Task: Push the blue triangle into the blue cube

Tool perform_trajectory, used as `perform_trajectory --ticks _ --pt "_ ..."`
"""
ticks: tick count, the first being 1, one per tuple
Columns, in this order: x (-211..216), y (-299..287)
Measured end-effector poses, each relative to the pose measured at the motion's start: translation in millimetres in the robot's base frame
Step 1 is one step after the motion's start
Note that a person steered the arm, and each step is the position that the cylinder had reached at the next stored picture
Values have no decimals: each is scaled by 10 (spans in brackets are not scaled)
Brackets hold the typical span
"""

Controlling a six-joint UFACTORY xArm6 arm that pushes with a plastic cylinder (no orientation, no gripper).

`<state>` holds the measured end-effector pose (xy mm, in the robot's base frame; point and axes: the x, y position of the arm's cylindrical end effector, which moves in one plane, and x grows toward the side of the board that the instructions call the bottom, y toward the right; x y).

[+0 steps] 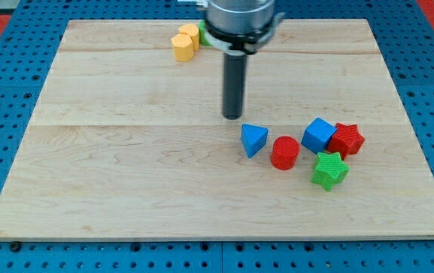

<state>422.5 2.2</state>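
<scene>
The blue triangle (253, 139) lies on the wooden board right of centre. The blue cube (319, 135) sits further to the view's right, touching the red star (347, 139). A red cylinder (284, 152) stands between the triangle and the cube, slightly lower in the view. My tip (234, 116) is just above and to the left of the blue triangle, a small gap away from it.
A green star (329, 169) lies below the blue cube. Two yellow blocks (185, 41) sit at the board's top, with a green block (202, 32) partly hidden behind the arm. The board (126, 152) rests on a blue pegboard table.
</scene>
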Motion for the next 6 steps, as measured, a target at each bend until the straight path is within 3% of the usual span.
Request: perform_trajectory --ticks 1,3,4,5,6 --pt "304 -437" --pt "505 884" --pt "486 558" --pt "100 31" --pt "-425 2"
